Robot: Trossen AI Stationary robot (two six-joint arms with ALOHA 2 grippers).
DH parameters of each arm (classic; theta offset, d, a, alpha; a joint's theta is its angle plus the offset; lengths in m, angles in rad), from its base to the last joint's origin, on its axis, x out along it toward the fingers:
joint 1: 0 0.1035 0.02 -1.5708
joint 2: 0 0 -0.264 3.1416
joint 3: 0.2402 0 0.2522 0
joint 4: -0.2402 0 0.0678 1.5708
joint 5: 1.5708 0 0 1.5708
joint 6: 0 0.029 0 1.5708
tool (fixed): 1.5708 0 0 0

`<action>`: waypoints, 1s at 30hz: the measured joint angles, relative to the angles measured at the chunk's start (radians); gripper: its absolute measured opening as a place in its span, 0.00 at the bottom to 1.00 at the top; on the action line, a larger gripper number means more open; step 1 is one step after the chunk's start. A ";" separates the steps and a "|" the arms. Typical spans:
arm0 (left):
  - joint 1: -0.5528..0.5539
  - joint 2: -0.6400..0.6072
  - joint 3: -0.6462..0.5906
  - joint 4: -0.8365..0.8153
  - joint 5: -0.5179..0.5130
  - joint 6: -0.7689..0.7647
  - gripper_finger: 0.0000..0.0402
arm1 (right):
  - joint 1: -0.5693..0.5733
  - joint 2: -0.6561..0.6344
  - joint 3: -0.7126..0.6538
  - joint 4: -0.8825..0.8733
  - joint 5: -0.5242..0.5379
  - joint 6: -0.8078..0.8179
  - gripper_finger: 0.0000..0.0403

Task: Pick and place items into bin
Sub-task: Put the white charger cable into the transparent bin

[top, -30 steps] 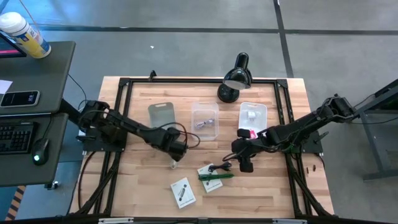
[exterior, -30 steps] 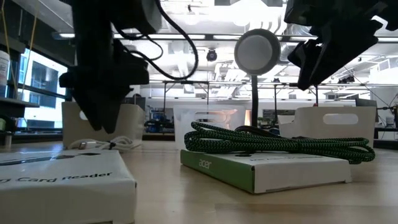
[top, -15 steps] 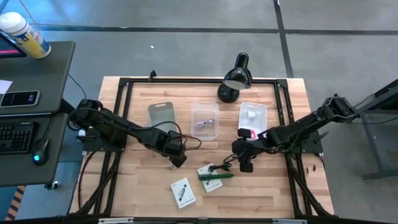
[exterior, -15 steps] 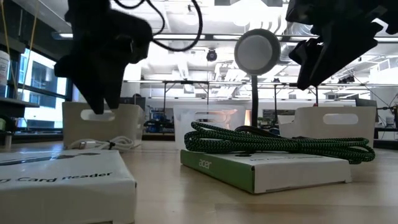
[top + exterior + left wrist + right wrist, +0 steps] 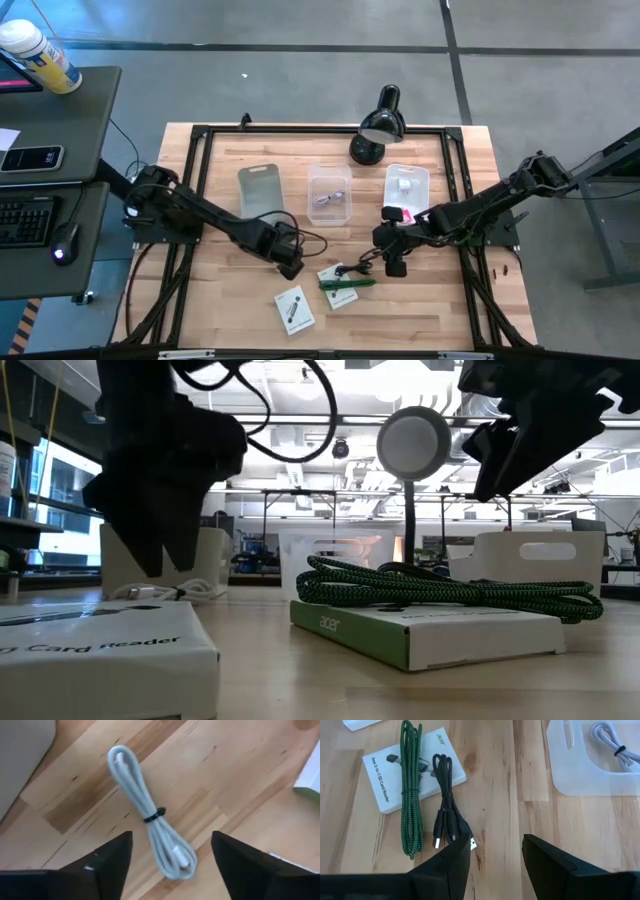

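Between left fingers (image 5: 112, 865): white cable (image 5: 147, 815).

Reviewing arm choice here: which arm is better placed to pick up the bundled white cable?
Left. The left gripper has its fingers open, with the white cable lying on the table between them. The right gripper is over by the black cable.

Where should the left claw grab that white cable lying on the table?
Probably at the black tie around the middle of the white cable, coming straight down. The strands are pinched narrowest there, and the open left gripper already hovers just above it.
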 joint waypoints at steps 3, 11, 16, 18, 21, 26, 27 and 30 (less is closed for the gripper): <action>0.000 0.004 0.000 -0.006 0.000 0.000 0.75 | 0.000 0.000 0.000 -0.002 -0.007 0.002 0.42; 0.000 0.011 0.000 -0.001 -0.026 -0.003 0.82 | 0.000 0.000 0.000 -0.001 -0.007 0.009 0.42; 0.000 0.050 0.002 0.058 0.000 -0.002 0.82 | 0.000 0.000 0.000 -0.001 -0.007 0.009 0.42; 0.000 0.061 -0.002 0.045 0.017 0.004 0.82 | 0.000 0.001 0.000 -0.002 -0.007 0.009 0.42; 0.000 0.083 0.001 0.093 0.023 0.008 0.82 | 0.000 0.001 0.000 -0.003 -0.007 0.009 0.42; 0.000 0.087 0.001 0.091 0.033 0.012 0.82 | 0.001 0.001 0.000 -0.010 -0.011 0.010 0.42; 0.000 0.087 0.001 0.091 0.033 0.012 0.82 | 0.001 0.001 0.000 -0.008 -0.010 0.009 0.42; 0.000 0.087 0.001 0.091 0.034 0.012 0.81 | 0.001 0.001 0.000 -0.010 -0.008 0.009 0.42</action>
